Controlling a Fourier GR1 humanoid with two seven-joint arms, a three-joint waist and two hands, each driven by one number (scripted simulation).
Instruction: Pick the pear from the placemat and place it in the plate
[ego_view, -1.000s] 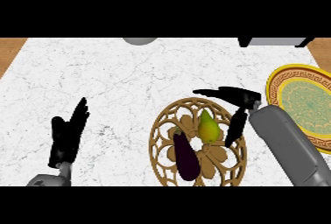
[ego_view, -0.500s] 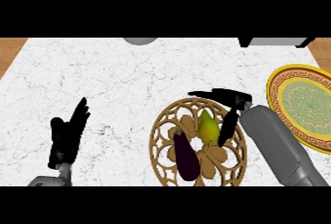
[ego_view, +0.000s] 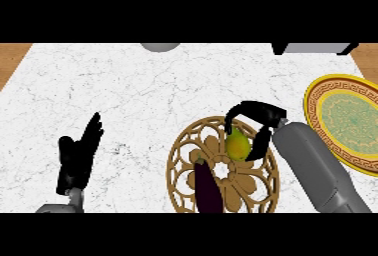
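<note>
I've got my right hand (ego_view: 258, 117) curled around the pear (ego_view: 238, 145) on the mat (ego_view: 184, 150), ready to lift it toward the plate (ego_view: 325, 95).

Right hand (ego_view: 255, 117), earlier spread open above the pear (ego_view: 237, 145), has curled its fingers (ego_view: 258, 147) down around the fruit's 12 and 3 o'clock sides on the placemat (ego_view: 184, 155).

Right hand (ego_view: 260, 117) curls its fingers (ego_view: 258, 149) around the pear (ego_view: 238, 145) on the placemat (ego_view: 184, 155).
</note>
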